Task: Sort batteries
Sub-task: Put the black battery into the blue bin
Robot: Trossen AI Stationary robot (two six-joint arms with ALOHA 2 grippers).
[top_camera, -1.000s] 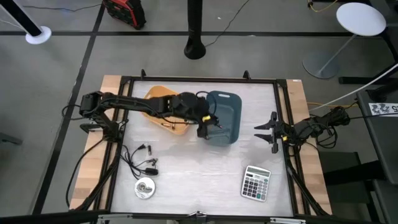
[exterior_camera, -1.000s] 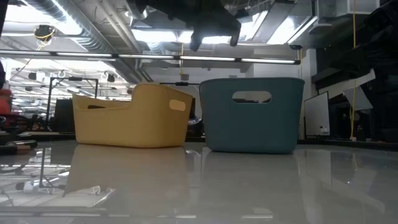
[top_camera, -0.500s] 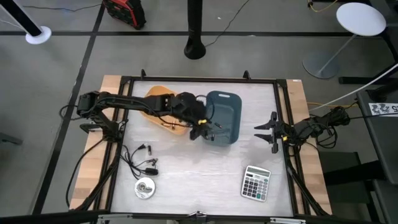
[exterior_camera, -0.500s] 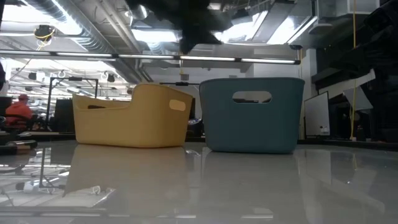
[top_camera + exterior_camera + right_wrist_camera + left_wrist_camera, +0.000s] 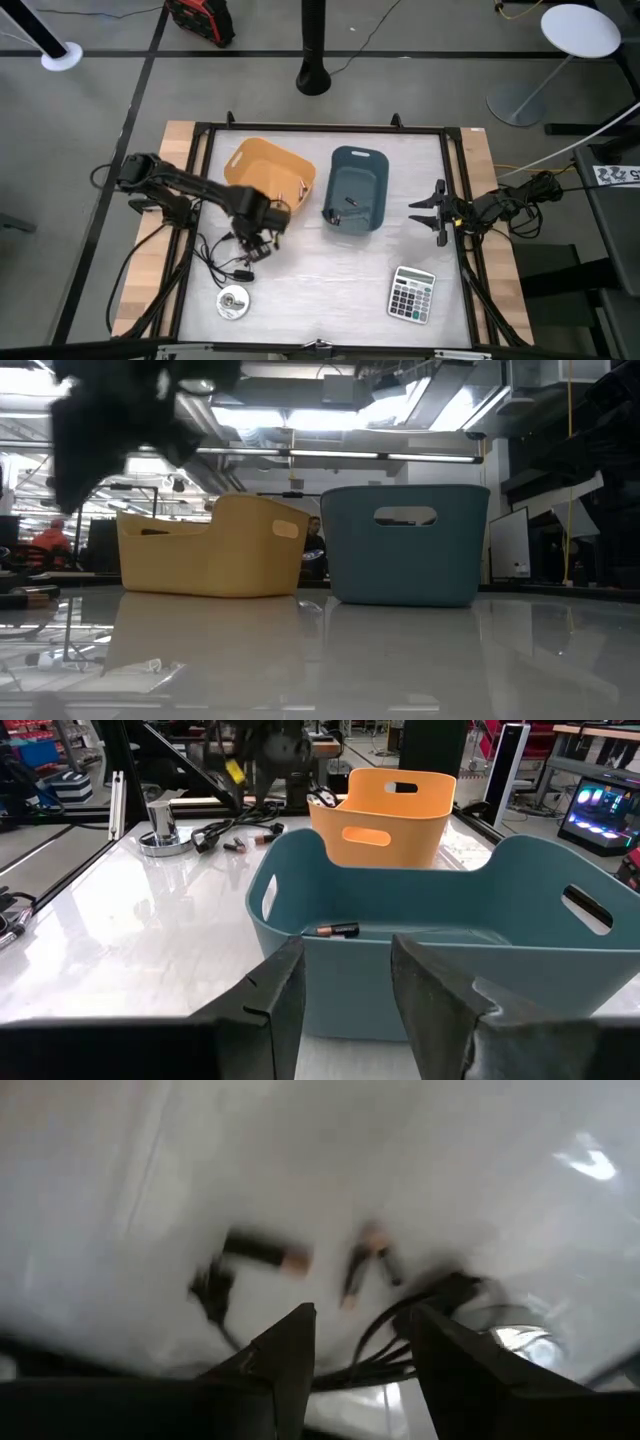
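My left gripper (image 5: 256, 228) hovers open over the table's left part, above the black cable. In the left wrist view its gripper (image 5: 365, 1365) stands over loose batteries: one dark battery with a coppery end (image 5: 266, 1251) and two more batteries (image 5: 365, 1266) lying on the table beside the cable (image 5: 400, 1320). A dark battery (image 5: 332, 930) lies on the floor of the blue bin (image 5: 357, 187). The orange bin (image 5: 270, 170) stands to the left of the blue one. My right gripper (image 5: 426, 211) waits open at the table's right edge, facing the blue bin (image 5: 420, 960).
A thin black cable with plugs (image 5: 225, 258) and a round silver disc (image 5: 233, 301) lie near the table's left front. A calculator (image 5: 411, 294) sits at the right front. In the low view, the left arm (image 5: 100, 430) is a dark blur at the upper left.
My left gripper has swept from above the blue bin's near left corner toward the table's left and near edge, past the orange bin, and now stands over the cable and loose batteries. The bins have stayed in place.
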